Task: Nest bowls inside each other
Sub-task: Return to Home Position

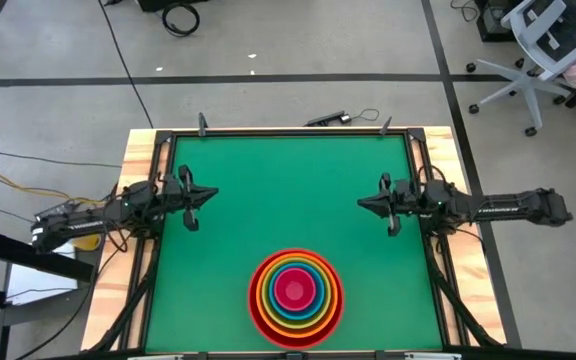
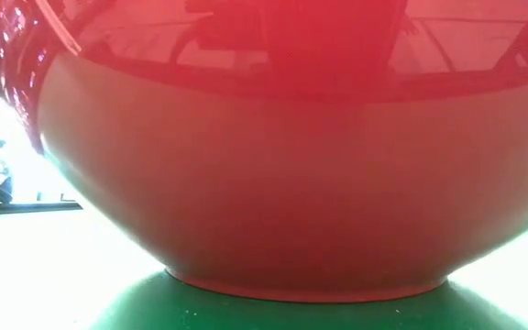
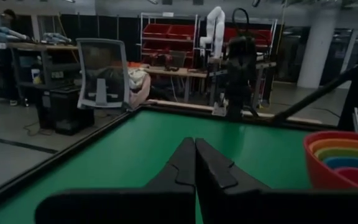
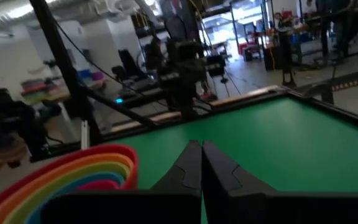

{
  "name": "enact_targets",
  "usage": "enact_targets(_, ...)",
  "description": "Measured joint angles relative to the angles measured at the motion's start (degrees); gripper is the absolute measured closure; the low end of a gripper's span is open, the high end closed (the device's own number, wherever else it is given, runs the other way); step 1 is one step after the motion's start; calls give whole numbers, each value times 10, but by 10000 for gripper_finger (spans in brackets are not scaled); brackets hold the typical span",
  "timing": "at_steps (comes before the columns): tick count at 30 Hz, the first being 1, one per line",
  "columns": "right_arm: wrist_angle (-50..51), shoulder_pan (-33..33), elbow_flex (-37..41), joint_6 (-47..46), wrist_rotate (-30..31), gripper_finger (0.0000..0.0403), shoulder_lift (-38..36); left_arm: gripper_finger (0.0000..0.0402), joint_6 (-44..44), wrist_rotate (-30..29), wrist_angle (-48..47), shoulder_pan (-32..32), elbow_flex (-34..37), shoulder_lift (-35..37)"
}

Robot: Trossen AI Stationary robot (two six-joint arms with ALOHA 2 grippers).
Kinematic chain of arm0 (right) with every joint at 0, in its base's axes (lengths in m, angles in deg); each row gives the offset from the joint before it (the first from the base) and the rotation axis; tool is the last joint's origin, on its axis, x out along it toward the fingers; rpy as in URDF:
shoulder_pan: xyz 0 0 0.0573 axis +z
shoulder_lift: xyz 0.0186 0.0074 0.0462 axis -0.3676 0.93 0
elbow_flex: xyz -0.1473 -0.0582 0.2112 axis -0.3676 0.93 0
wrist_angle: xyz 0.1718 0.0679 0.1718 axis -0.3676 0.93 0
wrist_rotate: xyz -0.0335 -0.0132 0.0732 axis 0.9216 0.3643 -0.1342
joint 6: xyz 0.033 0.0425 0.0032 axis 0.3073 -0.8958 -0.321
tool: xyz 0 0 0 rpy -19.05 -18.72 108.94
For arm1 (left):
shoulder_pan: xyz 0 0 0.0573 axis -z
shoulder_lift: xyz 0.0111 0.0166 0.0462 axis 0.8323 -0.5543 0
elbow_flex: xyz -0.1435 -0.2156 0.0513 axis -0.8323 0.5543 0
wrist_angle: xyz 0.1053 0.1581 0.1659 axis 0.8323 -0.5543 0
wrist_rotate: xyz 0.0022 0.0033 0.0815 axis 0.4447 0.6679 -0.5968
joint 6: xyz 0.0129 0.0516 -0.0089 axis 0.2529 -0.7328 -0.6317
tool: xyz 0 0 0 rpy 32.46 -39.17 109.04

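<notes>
The bowls (image 1: 296, 298) stand nested in one stack near the middle of the table's near edge: red outermost, then orange, yellow-green and blue, with the pink one in the centre. The red bowl's base (image 2: 305, 289) rests on the green mat and its wall fills the low view. The stack also shows in the left wrist view (image 3: 344, 158) and the right wrist view (image 4: 67, 180). My left gripper (image 1: 211, 193) is shut at the table's left side. My right gripper (image 1: 363, 205) is shut at the right side. Both are drawn back, empty and pointing level toward the table's middle.
The green mat (image 1: 288, 190) lies inside a dark frame on a wooden table (image 1: 138, 150). Cables (image 1: 343, 118) lie past the far edge. An office chair (image 1: 538, 55) stands on the floor at the far right. Shelves and benches fill the room beyond.
</notes>
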Motion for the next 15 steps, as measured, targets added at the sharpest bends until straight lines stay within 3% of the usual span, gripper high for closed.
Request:
enact_targets(3,25,5,0,-7,0,400,-31,400,-3,1,-60,-2,-11,41)
enact_targets(9,66,39,0,-10,4,400,-96,401,-4,2,-117,-2,-40,43)
enact_targets(15,93,98,1,17,77,399,-138,401,9,1,-123,12,-36,42)
